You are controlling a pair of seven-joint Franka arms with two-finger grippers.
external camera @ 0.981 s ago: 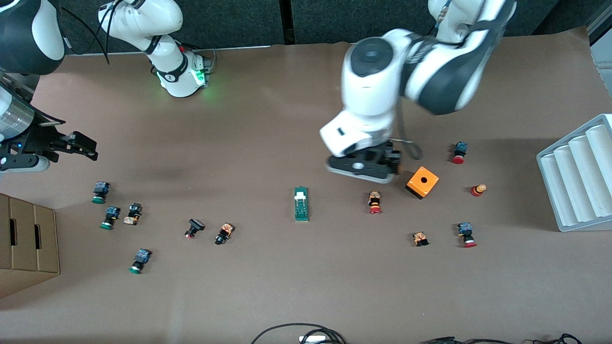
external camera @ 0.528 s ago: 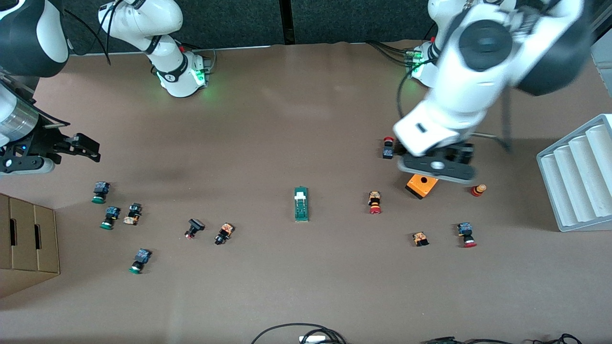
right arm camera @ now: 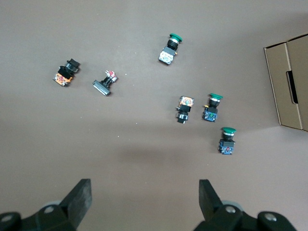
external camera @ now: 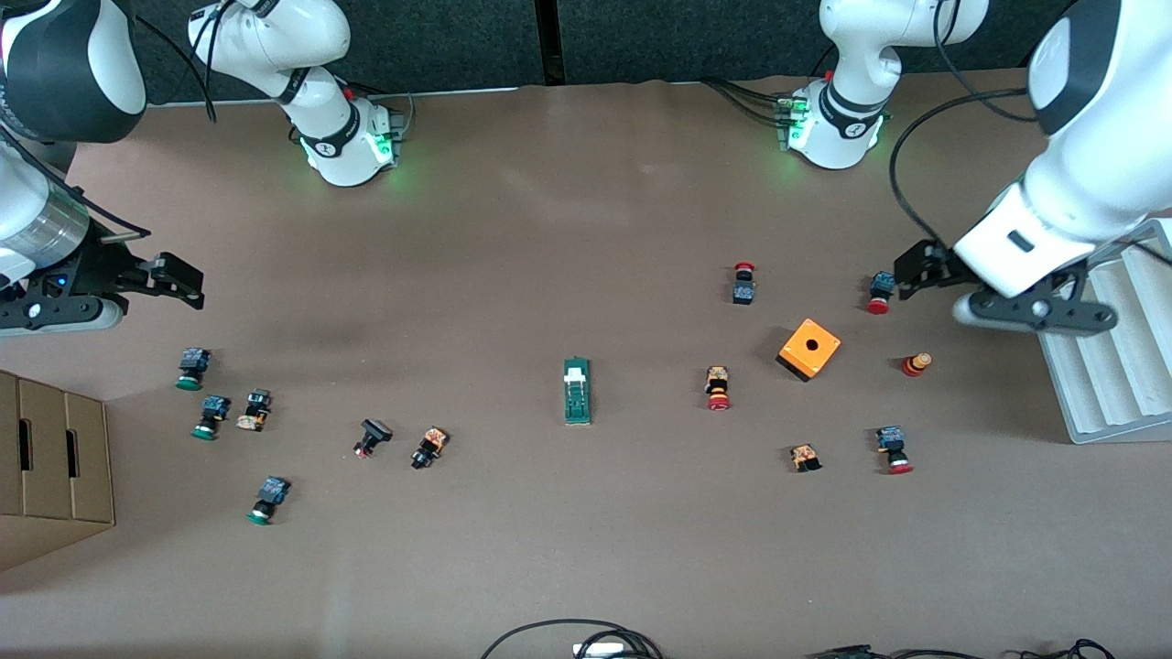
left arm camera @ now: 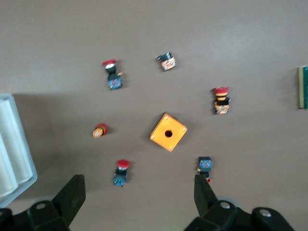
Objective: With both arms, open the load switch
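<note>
Load switch [external camera: 577,391], one green block, lies mid-desk, well apart from both released grippers: left gripper [external camera: 993,295] over bare desk beside the ridged white tray [external camera: 1112,366], right gripper [external camera: 119,288] over bare desk [external camera: 513,229]. One cardboard box [external camera: 50,462], one orange cube [external camera: 809,349] and twelve small push-buttons [external camera: 719,388] lie scattered; nothing shows inside tray or box.

I am looking at a robot lab: four white arms [external camera: 275,55] standing at a brown table [external camera: 549,229] with scattered push-buttons [external camera: 719,389].
</note>
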